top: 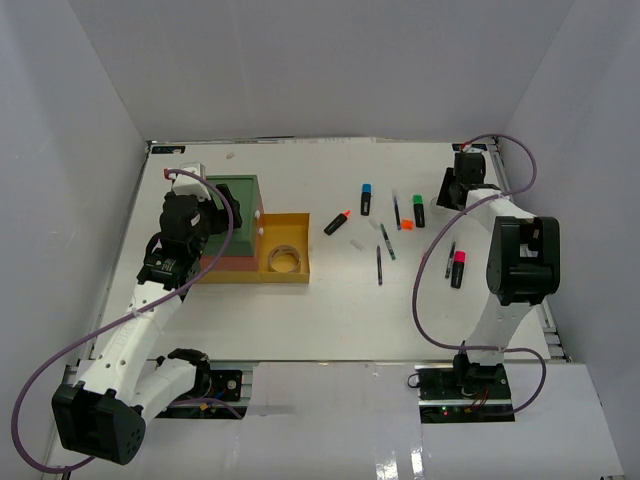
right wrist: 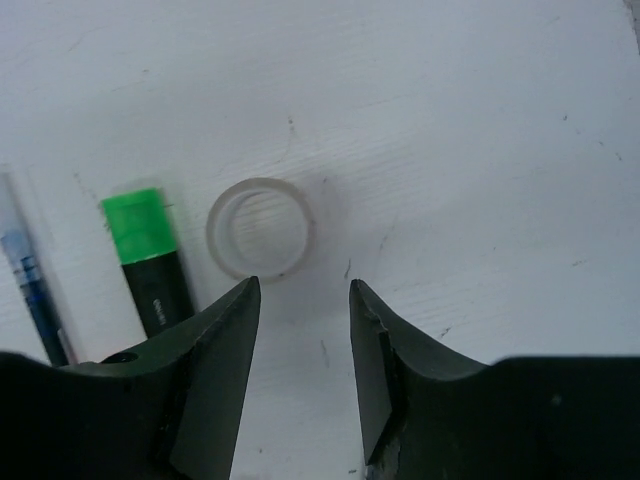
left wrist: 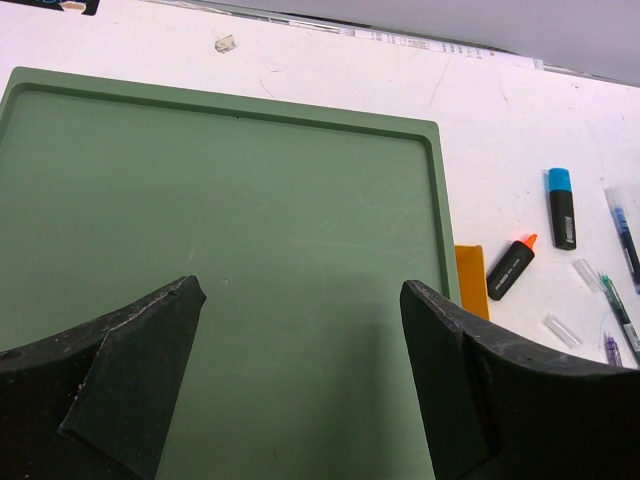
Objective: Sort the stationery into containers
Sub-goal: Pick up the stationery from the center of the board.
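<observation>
Left hand (left wrist: 300, 292) is spread open and empty, hovering over the green top of the drawer stack (left wrist: 220, 220). The yellow drawer (top: 307, 250) sticks out to the right of the stack with the grey tape roll (top: 271, 262) lying in it. Right hand (right wrist: 302, 290) is at the far right of the surface (top: 350, 320), jaws parted a little with nothing between them. The clear tape ring (right wrist: 215, 232) sits just past its fingertips, flat on the surface, with the green-capped highlighter (right wrist: 150, 258) just beside it. The orange-capped highlighter (top: 337, 222), blue-capped highlighter (top: 366, 198) and thin pens (top: 386, 240) lie loose mid-surface.
</observation>
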Tool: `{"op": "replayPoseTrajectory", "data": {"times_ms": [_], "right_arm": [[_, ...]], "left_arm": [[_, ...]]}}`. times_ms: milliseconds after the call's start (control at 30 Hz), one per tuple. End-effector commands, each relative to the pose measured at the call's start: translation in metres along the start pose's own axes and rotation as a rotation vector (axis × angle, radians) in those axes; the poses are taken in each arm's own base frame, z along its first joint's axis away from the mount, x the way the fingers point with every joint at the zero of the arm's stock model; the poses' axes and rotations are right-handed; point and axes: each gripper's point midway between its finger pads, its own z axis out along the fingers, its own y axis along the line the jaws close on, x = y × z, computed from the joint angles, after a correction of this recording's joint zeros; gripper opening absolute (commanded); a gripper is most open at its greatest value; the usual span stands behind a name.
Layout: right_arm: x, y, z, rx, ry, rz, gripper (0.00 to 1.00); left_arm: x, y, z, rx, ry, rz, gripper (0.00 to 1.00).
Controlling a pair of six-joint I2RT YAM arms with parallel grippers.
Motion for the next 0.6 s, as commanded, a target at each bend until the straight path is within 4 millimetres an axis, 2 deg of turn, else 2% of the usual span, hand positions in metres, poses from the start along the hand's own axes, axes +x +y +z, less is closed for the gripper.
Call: {"op": "replayPoseTrajectory", "data": {"times_ms": [0,33,100,133,233,467,567], "right_arm": [[-0.020,-0.010,0.013,0.029,-0.027,0.098,0.47],[-0.022,-0.022,0.017,0.040,-0.026,0.126,0.47],[-0.018,-0.024,0.027,0.037,-0.007,0.138,0.46],[-0.023,-0.025,0.029,0.040,-0.014,0.143,0.45],[-0.016,-0.023,0.045,0.029,0.012,0.150,0.43],[-0.012,-0.011,0.059,-0.031,0.028,0.149,0.39],[-0.012,-0.009,0.057,-0.047,0.015,0.147,0.39]], "left_arm": [[0.018,0.001,-0.004,0.002,0.069,-0.002,0.92],[0.018,0.001,-0.005,0.003,0.068,-0.002,0.92],[0.018,0.001,-0.004,0.003,0.070,-0.001,0.92],[0.018,0.001,-0.005,0.004,0.068,-0.003,0.92],[0.017,0.001,-0.005,0.004,0.067,-0.003,0.92],[0.017,0.000,-0.006,0.011,0.065,-0.004,0.92],[0.017,0.000,-0.005,0.009,0.066,-0.003,0.92]]}}
